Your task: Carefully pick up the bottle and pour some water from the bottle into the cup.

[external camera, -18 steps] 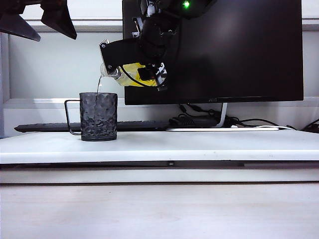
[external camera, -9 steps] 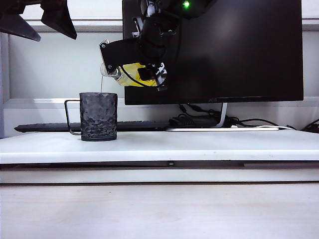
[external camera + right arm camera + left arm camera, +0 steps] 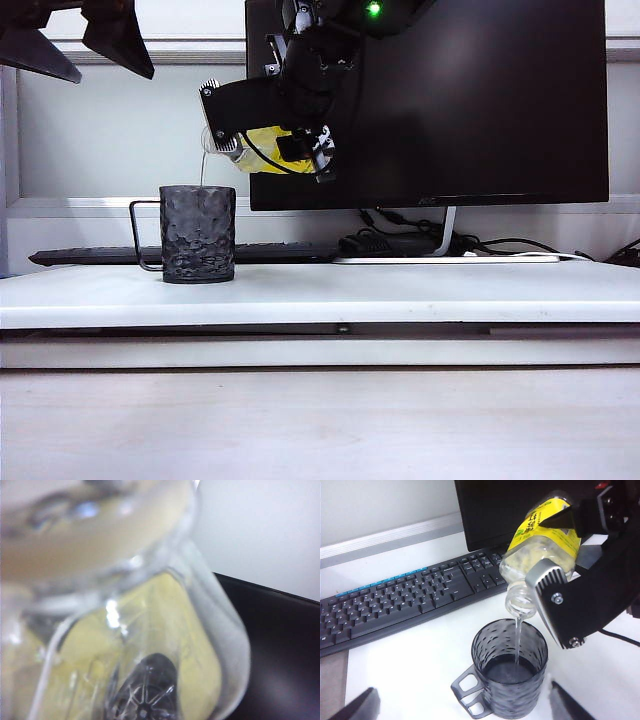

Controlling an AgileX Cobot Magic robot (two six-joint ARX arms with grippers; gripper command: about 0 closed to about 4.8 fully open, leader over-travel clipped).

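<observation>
The bottle (image 3: 262,148), clear with a yellow label, hangs tipped with its open mouth down and to the left above the cup (image 3: 198,235). My right gripper (image 3: 284,140) is shut on the bottle's neck. A thin stream of water (image 3: 203,170) falls from the mouth into the dark dimpled cup. In the left wrist view the bottle (image 3: 545,535) pours water (image 3: 518,640) into the cup (image 3: 510,672), which holds a shallow pool. The bottle (image 3: 125,630) fills the right wrist view. My left gripper (image 3: 80,40) hangs open high at the upper left, empty, its fingertips (image 3: 357,707) well above and to the left of the cup.
A black monitor (image 3: 450,100) stands behind the bottle, with cables (image 3: 400,240) at its foot. A black keyboard (image 3: 395,600) lies behind the cup. The cup stands on a raised white board whose front edge (image 3: 320,315) runs across the view.
Both arms and the bottle have kept still. The water stream looks thinner than a second ago.
</observation>
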